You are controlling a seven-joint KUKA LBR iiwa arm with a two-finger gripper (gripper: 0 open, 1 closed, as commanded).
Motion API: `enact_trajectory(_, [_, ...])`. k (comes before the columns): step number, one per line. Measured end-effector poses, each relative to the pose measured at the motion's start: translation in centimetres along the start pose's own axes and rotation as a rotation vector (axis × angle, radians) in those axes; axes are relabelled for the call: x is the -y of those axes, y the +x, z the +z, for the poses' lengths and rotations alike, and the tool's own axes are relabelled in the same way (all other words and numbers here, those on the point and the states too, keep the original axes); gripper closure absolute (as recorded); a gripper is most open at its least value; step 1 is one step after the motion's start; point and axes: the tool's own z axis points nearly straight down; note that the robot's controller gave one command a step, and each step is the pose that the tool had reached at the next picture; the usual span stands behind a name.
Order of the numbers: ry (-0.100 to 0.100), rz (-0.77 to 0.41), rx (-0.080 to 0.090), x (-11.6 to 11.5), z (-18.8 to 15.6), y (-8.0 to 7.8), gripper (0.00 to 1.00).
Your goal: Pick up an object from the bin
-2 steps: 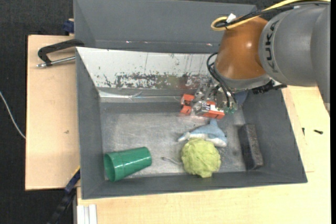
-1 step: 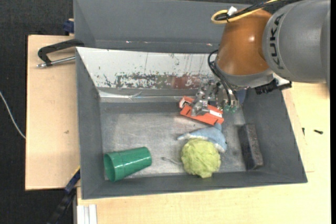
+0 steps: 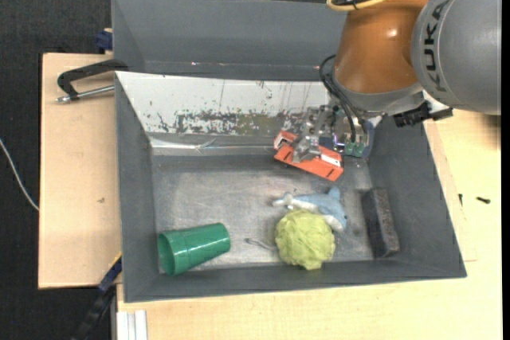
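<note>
My gripper (image 3: 317, 138) hangs below the arm's orange cover at the far right of the bin, close to the back wall. Directly under and against it is a flat orange-red thing (image 3: 311, 161) with dark markings, tilted, at the foot of the back wall. The gripper's body hides the upper part of that thing, so I cannot see whether it is gripped. A pale blue and white soft toy (image 3: 325, 205) lies a little nearer the front. Touching the toy's front side is a yellow-green crumpled ball (image 3: 304, 241).
A dark grey oblong block (image 3: 380, 221) lies along the right wall. A green plastic cup (image 3: 194, 248) lies on its side at the front left. The arm and its orange cover overhang the far right corner.
</note>
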Motion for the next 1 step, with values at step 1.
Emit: enact_trajectory(1, [0.0, 0.091, 0.006, -0.49, -1.58, 0.22, 1.0])
